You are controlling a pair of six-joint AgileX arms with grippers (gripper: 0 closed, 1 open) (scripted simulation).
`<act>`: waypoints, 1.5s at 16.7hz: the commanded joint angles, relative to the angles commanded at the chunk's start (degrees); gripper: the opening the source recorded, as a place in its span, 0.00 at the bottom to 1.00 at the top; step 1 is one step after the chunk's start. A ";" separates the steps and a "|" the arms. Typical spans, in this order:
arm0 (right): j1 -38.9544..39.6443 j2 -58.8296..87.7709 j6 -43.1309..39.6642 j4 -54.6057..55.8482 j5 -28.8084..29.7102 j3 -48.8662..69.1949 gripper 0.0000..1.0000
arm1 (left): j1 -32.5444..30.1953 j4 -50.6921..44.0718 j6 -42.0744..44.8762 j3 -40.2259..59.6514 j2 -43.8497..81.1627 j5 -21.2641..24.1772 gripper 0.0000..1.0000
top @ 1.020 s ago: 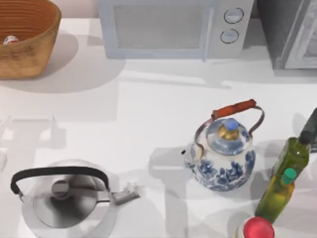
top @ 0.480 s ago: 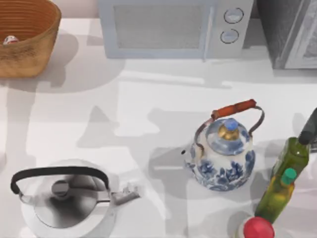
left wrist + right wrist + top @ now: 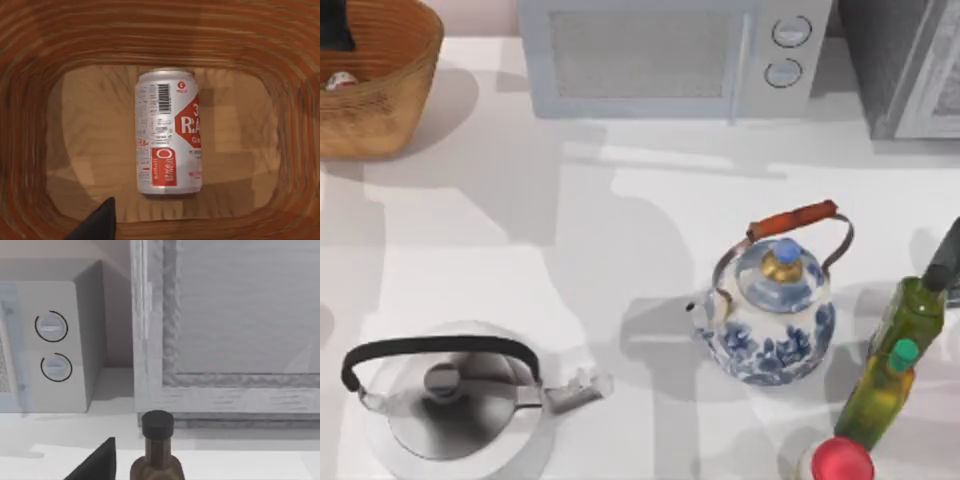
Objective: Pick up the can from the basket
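The basket (image 3: 380,110) is round, woven and tan-brown, and stands at the table's back left corner. The can (image 3: 340,80) lies inside it near the middle. In the left wrist view the can (image 3: 169,132) is silvery-white with red markings and a barcode. It lies on its side on the basket's floor, ringed by the ribbed orange-brown wall (image 3: 160,35). My left gripper (image 3: 335,25) hangs as a dark shape over the basket's back part, above the can and apart from it. A dark part of my right gripper (image 3: 97,462) shows in the right wrist view, near a dark-capped bottle (image 3: 157,426).
A white microwave (image 3: 660,55) stands at the back, with a grey appliance (image 3: 910,60) to its right. A steel kettle (image 3: 450,395) sits front left and a blue-and-white kettle (image 3: 770,310) right of centre. Two olive bottles (image 3: 910,310) (image 3: 880,390) and a red-topped white container (image 3: 840,462) crowd the front right.
My left gripper has come into the top view above the basket. The arm shadows on the table have shifted. The can, the kettles and the bottles have not moved.
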 joint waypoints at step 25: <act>0.00 0.00 0.00 0.00 0.00 0.00 1.00 | 0.03 -19.91 -0.46 48.09 34.96 1.75 1.00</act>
